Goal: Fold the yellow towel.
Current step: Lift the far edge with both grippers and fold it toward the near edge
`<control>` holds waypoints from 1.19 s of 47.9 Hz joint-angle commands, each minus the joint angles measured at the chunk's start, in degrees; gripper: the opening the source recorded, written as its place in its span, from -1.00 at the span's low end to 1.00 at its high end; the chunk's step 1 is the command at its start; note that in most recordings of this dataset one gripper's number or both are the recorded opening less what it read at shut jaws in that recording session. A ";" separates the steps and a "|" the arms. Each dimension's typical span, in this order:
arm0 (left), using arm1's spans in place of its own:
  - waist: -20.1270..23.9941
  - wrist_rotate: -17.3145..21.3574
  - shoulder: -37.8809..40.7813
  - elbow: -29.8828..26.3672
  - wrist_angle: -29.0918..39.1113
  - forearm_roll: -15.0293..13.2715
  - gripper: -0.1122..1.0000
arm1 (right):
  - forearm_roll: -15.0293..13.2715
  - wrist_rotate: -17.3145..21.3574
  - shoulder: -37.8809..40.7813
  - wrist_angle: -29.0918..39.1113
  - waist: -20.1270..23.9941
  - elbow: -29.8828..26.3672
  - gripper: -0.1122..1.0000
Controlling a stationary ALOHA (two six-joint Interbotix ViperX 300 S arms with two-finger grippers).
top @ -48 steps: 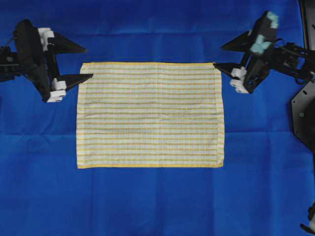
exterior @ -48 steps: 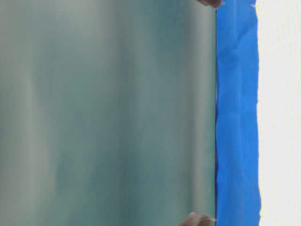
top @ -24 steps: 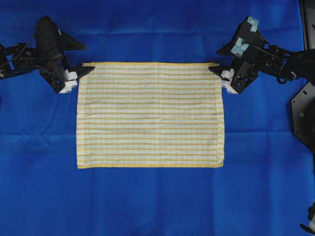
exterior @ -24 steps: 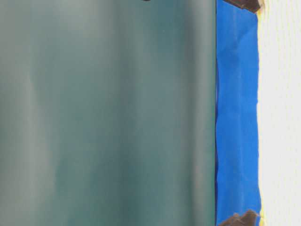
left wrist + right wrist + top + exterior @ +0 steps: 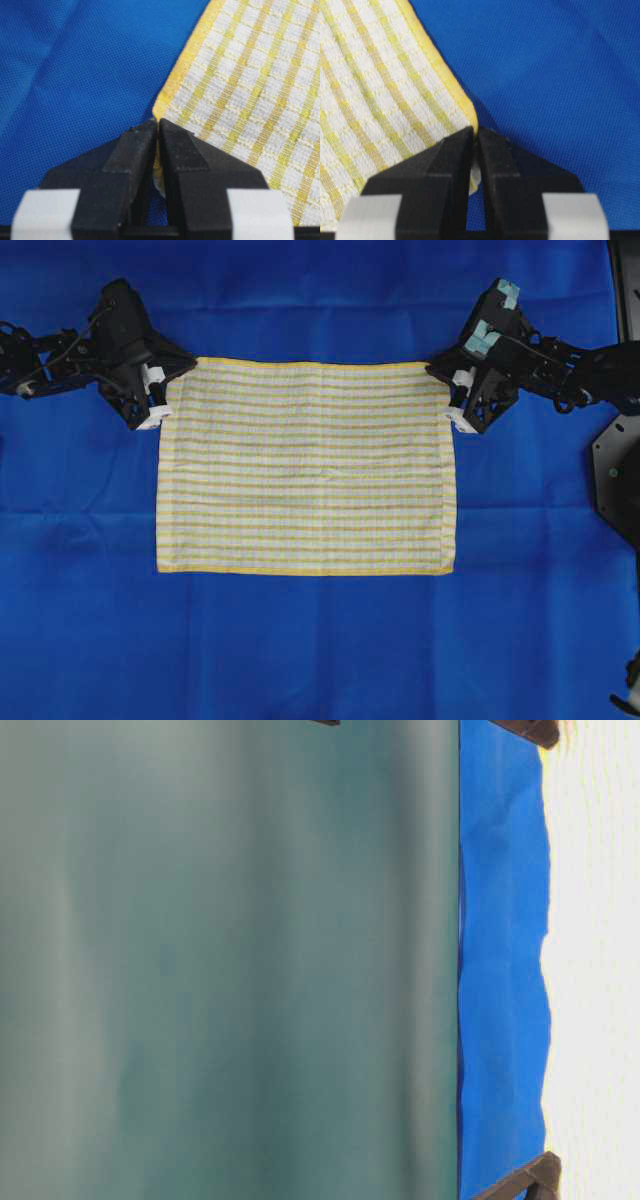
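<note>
the towel lies spread flat, striped side up, in the middle of the blue cloth that covers the table. its far edge bows a little between the two arms, and the near edge runs straight.

the left end effector sits at the towel's far corner on its side, its fingers pressed together with the yellow hem corner pinched between them. in the left wrist view the corner pokes up just past the fingertips, the striped weave spreading off to the right of them and bare blue cloth to the left.

the right end effector is clamped on the opposite far corner the same way. in the right wrist view its fingers are closed on the hem tip, the towel running off to their left and blue cloth to their right.

the table-level view is mostly a blurred grey-green surface, with a strip of blue cloth and pale towel at its right side; dark fingertips show at the top and bottom edges of that strip.
</note>
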 commanded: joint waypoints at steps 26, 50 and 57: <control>0.35 1.93 -10.81 -0.18 7.73 -0.18 -0.77 | 0.18 -0.53 -9.40 3.16 -0.09 -0.09 -0.74; -0.44 3.96 -13.54 0.09 9.40 -0.18 -0.77 | 1.41 0.00 -11.51 4.48 0.88 0.62 -0.74; -2.81 3.60 -16.35 0.97 10.46 -0.26 -0.77 | 4.31 0.00 -14.77 4.92 3.78 2.37 -0.73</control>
